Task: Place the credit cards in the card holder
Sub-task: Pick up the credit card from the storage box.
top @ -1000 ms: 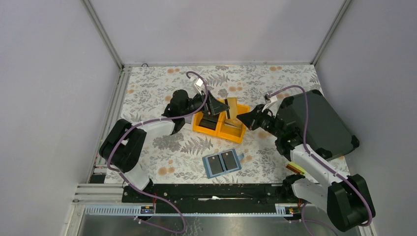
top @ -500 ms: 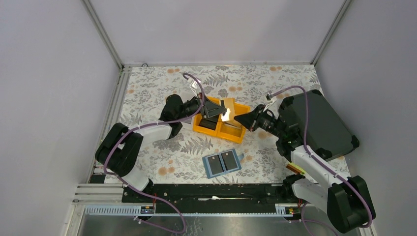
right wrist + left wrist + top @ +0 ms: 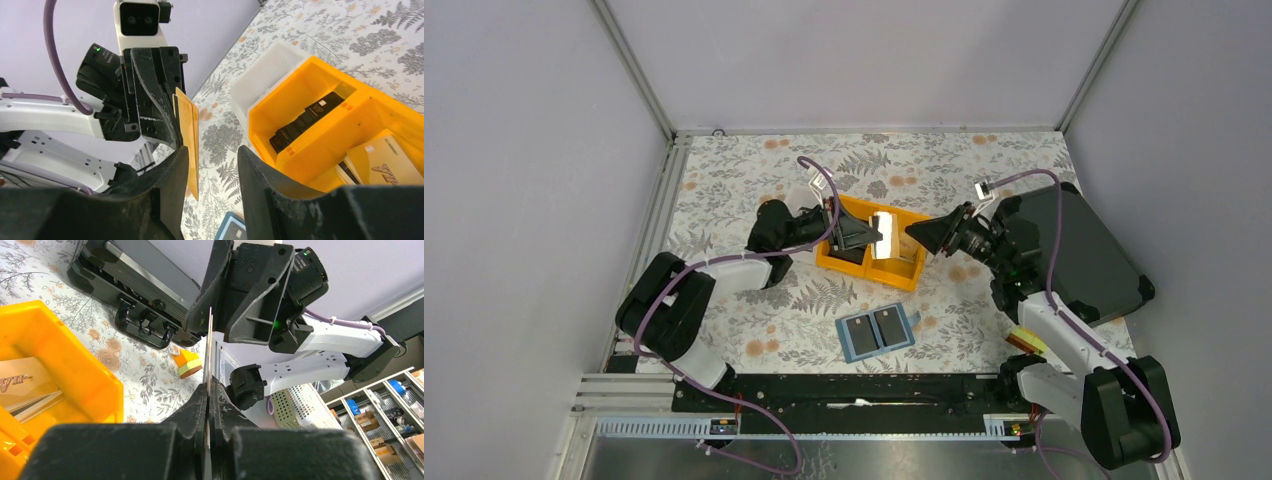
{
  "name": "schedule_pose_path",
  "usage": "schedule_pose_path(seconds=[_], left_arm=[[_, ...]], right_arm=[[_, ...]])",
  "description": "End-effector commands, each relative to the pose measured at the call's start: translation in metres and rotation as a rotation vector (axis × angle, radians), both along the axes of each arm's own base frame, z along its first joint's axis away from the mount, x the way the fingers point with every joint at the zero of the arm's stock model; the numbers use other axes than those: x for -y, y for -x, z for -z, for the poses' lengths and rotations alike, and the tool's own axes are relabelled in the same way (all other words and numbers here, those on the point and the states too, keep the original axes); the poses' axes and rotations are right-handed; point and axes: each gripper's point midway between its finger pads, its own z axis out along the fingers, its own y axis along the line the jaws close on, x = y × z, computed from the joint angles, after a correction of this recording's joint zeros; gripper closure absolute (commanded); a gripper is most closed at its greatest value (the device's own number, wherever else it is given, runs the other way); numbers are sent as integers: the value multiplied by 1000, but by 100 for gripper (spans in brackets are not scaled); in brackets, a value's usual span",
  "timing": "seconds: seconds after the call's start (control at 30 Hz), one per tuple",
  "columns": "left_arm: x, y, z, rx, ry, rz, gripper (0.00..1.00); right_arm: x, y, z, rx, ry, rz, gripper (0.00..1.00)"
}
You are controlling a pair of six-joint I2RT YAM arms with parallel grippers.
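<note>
My left end effector (image 3: 864, 235) is clamped fully shut on a gold credit card (image 3: 884, 236), gripping it by the middle of one long side. The card is held roughly flat in the air over the orange bin (image 3: 906, 281), toward the middle of the counter (image 3: 744, 180) and a little nearer its far edge. In the left wrist view I see that card only as a thin line rising out of the closed jaws.

My right end effector (image 3: 916, 233) faces the left one from the other side, its jaws parted. In the right wrist view the card sits just beyond their tips, close against one finger (image 3: 172, 175). I cannot tell whether it touches that finger, and the other finger is clear of it.

The card holder (image 3: 879, 331) lies opened flat near the middle of the counter's near edge, well apart from both arms, with two dark cards (image 3: 873, 327) lying on its inner faces.

In the orange bin, one compartment holds a stack of dark cards (image 3: 305, 120) and the next holds pale gold cards (image 3: 380, 162), the top one printed "VIP". A white bin (image 3: 265, 75) sits just beside the orange one on its left side. The black hard case (image 3: 1074, 250) lies along the counter's right edge.
</note>
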Motion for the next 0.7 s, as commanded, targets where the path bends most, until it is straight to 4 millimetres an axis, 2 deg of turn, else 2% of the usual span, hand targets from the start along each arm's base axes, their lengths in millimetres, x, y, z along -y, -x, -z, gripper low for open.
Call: schedule_pose_path(seconds=[0.0,0.1,0.23,0.37,0.67], left_arm=[[-5,16,-29,127,60,53,100],[-4,18,-28,124,57,64,100],[-2,17,-26,119,54,62,100],[-1,17,-25,118,50,63,100],[4,18,-21,124,20,69,100]], right_arm=[[-7,4,-44,94,-105,-88,55],[-12,7,-51,93,-140,-143,61],[-15,12,-56,102,-150,-190,62],[-16,12,-53,86,-135,-197,64],[-19,5,-49,77,-130,-206,73]])
